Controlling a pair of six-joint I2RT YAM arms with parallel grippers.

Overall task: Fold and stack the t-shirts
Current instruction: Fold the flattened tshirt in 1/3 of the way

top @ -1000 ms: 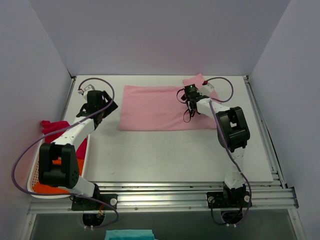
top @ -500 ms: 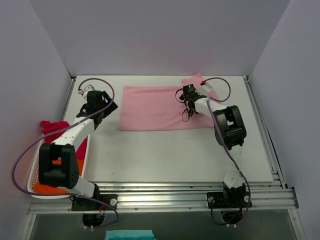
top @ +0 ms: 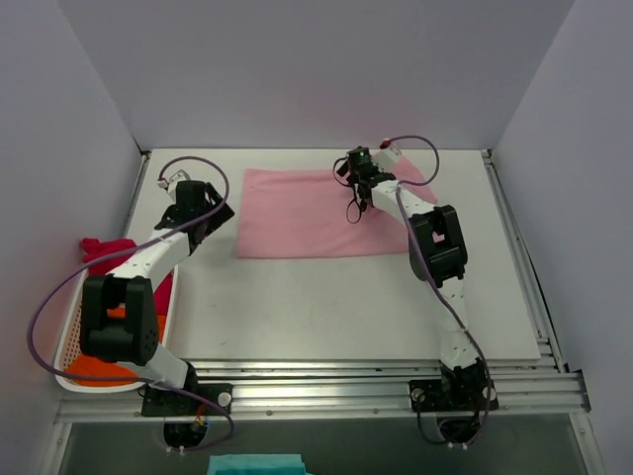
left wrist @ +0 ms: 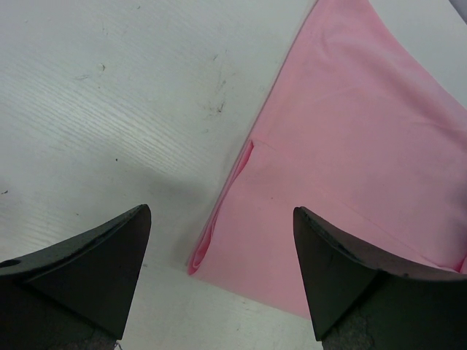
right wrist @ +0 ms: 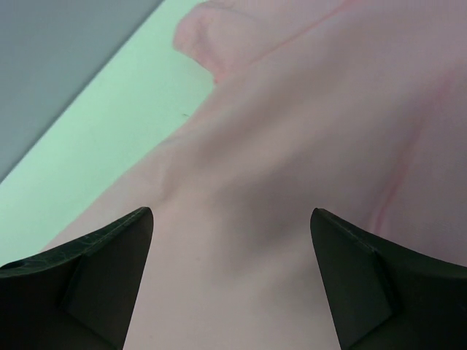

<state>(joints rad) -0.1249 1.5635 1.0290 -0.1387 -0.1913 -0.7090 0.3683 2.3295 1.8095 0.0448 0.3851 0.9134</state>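
Since folding needs room, the bench (top: 326, 307) carries the pink shirt (top: 297, 213) spread flat across its far middle, while the basket (top: 65, 341) at the left edge holds the magenta shirt (top: 104, 247) and orange shirt (top: 89, 366) out of the way. Left fingers (left wrist: 87, 270) hover wide and empty above the pink shirt's left edge, and right fingers (right wrist: 80, 277) hang equally wide over its far edge near a sleeve, seemingly placed to take both ends for a fold.

we see the light pink t-shirt (top: 297, 213) spread flat under the right gripper (top: 358, 186) (a sleeve shows just right of it). its left edge lies just beside the left gripper (top: 216, 210). the basket (top: 67, 341) sits to the left of that gripper.
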